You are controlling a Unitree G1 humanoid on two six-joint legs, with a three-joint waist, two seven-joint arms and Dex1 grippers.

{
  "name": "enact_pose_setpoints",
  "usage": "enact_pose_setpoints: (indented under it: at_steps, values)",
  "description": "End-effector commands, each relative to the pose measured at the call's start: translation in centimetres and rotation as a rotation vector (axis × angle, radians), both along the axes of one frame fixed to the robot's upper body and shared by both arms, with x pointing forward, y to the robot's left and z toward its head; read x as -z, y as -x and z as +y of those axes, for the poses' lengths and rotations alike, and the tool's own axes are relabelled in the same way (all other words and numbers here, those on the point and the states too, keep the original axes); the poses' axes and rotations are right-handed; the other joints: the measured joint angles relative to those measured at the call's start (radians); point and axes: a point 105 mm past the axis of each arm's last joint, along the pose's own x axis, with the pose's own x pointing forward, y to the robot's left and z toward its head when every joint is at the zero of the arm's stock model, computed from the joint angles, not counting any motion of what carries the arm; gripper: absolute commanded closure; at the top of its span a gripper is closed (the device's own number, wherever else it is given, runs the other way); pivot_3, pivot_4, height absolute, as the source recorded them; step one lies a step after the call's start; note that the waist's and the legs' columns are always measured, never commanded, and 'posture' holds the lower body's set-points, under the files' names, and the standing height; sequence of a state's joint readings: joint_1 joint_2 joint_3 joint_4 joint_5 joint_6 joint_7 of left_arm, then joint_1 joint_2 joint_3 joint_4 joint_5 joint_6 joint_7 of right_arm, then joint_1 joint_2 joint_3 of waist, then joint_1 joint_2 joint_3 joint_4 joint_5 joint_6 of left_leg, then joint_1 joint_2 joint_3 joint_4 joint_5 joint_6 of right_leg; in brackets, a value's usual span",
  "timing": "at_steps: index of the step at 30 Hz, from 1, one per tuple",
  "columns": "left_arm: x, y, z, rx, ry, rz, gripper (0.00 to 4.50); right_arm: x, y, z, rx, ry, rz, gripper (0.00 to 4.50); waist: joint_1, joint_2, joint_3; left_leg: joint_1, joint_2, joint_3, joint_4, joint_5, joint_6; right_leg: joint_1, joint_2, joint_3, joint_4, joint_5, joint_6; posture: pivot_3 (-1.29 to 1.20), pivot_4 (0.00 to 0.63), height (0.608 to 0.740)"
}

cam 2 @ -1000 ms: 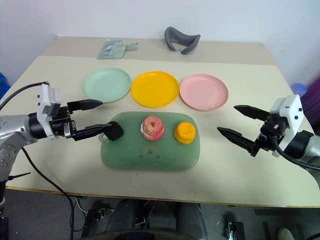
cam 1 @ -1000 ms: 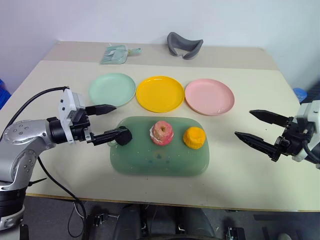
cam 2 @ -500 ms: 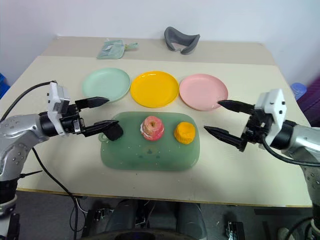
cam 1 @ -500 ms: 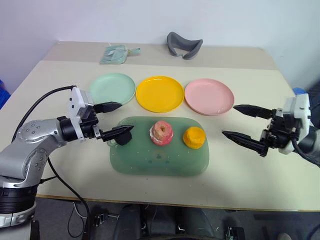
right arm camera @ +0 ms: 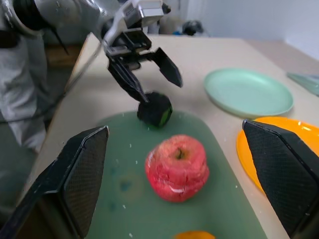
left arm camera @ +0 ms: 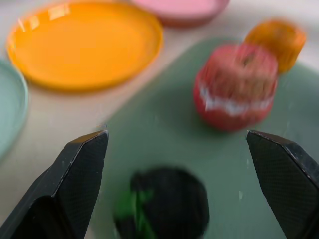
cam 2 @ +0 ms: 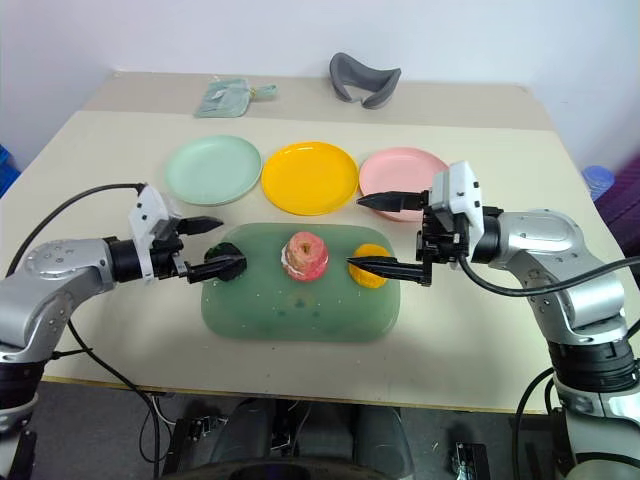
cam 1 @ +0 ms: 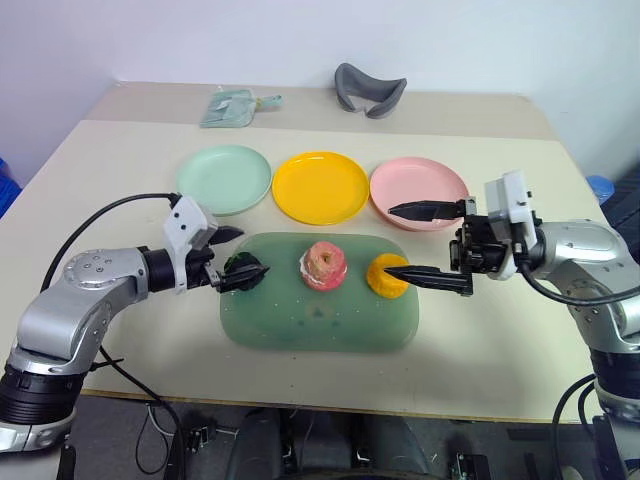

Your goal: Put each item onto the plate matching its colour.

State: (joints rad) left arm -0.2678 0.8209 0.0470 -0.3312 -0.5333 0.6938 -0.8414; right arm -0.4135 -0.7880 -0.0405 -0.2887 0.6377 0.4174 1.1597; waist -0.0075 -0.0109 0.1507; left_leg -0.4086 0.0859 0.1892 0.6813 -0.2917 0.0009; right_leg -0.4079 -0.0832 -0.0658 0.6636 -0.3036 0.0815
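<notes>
Grey curved band at table's far edge; crumpled green packet near

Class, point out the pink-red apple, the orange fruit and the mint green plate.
pink-red apple (cam 1: 324,264), left eye view, its cream core top.
orange fruit (cam 1: 382,272), left eye view, its upper side.
mint green plate (cam 1: 224,178), left eye view, its bare middle.
</notes>
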Motion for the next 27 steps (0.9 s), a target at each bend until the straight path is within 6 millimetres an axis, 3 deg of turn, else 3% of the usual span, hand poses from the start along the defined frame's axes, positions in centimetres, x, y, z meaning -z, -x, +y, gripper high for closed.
enact_pose_setpoints:
  at_steps: [1, 17, 20, 23, 27]
  values:
    - [0.8, -0.1, 0.0, -0.005, -0.055, 0.002, 0.00, -0.5, -0.2, 0.8, -0.030, 0.005, -0.071, 0.12, -0.002, 0.000, 0.000, 0.000, 0.000, 0.000, 0.000, 0.000, 0.000, 0.000, 0.000, 0.000, 0.000, 0.000, 0.000, 0.00, 0.150, 0.740]
    - [3.8, -2.2, 0.3, -0.089, -0.116, 0.037, 0.00, 0.1, -0.9, 2.0, -0.042, -0.017, -0.095, 0.12, -0.003, 0.000, 0.000, 0.000, 0.000, 0.001, 0.000, 0.000, 0.000, -0.001, 0.000, 0.000, 0.001, 0.000, 0.000, 0.00, 0.150, 0.740]
    - [4.1, -2.6, 0.2, -0.105, -0.113, 0.019, 0.83, 0.1, -1.0, 2.0, -0.031, -0.021, -0.098, 0.00, -0.001, 0.000, 0.000, 0.000, 0.000, 0.001, 0.000, 0.000, 0.000, -0.001, 0.000, 0.000, 0.001, 0.000, 0.000, 0.00, 0.150, 0.740]
    - [4.1, -2.9, 0.1, -0.118, -0.106, 0.004, 2.14, 0.1, -1.1, 1.9, -0.024, -0.023, -0.101, 0.00, -0.001, 0.000, 0.000, 0.000, 0.000, 0.001, 0.000, 0.000, 0.000, -0.001, 0.000, 0.000, 0.001, 0.000, 0.000, 0.00, 0.150, 0.740]
    - [3.2, -3.7, 0.6, -0.193, -0.050, -0.031, 2.14, -0.1, -1.2, 1.8, -0.015, -0.027, -0.107, 0.00, -0.002, 0.000, 0.000, 0.000, 0.000, 0.001, 0.000, 0.000, 0.000, -0.001, 0.000, 0.000, 0.001, 0.000, 0.000, 0.00, 0.150, 0.740]
